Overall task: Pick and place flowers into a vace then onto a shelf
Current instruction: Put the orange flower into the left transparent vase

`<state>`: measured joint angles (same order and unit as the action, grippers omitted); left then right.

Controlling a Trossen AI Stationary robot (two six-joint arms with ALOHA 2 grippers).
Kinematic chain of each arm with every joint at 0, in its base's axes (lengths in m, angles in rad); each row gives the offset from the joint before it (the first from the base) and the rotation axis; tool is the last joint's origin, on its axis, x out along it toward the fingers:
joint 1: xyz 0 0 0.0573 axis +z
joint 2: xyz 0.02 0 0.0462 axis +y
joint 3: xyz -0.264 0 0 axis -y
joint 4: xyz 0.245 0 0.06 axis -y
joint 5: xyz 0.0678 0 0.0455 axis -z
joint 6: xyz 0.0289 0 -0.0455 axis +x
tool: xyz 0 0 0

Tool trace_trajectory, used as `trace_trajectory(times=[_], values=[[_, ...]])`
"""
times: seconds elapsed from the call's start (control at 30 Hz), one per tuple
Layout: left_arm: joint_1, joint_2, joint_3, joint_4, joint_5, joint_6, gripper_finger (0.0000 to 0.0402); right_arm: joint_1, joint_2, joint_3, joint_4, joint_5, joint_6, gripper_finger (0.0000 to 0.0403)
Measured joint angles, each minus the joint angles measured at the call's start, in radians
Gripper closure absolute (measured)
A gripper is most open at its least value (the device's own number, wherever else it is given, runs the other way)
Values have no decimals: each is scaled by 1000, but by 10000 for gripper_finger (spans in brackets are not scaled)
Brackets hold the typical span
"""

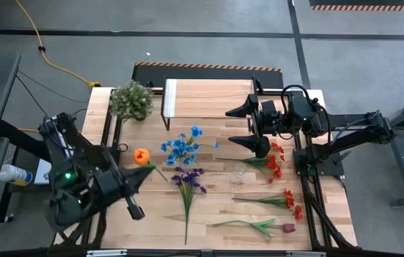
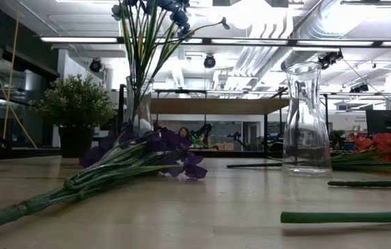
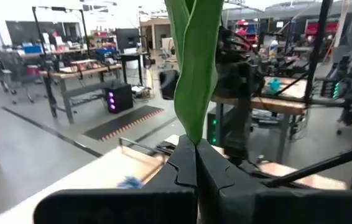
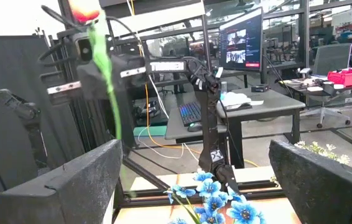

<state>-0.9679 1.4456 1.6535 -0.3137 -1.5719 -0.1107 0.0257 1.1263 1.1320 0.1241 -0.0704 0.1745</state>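
Purple flowers [image 2: 112, 166] lie closest to the low camera, stems flat on the light wooden table [image 1: 223, 239]. Grey concrete floor surrounds it; workbenches, monitors and ceiling lights fill the room behind. No legible writing. Shelf [image 1: 205, 96] stands at the table's far edge, bushy potted plant [image 1: 131, 100] beside it. Blue flowers [image 1: 184, 146] stand upright in a vase mid-table; an empty clear glass vase [image 2: 307, 119] sits near the red flowers [image 1: 273, 160]. More red stems [image 1: 284, 200] and a tulip [image 1: 270, 227] lie toward the near edge. Left end effector [image 1: 132, 184]: clamped tight on a green stem, orange flower [image 1: 142, 155] at its tip. Right end effector [image 1: 243, 125]: fingers spread wide, holding nothing, above the table beside the shelf.
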Motion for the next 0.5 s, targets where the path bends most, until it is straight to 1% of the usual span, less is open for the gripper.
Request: trace_trajectory(times=[0.2,0.5], values=[[42,-77,0,-152,2,1,377,0,0,0,0,1,0,8],[69,-191,0,-297,2,1,377,-21,0,0,0,11,-21,8]])
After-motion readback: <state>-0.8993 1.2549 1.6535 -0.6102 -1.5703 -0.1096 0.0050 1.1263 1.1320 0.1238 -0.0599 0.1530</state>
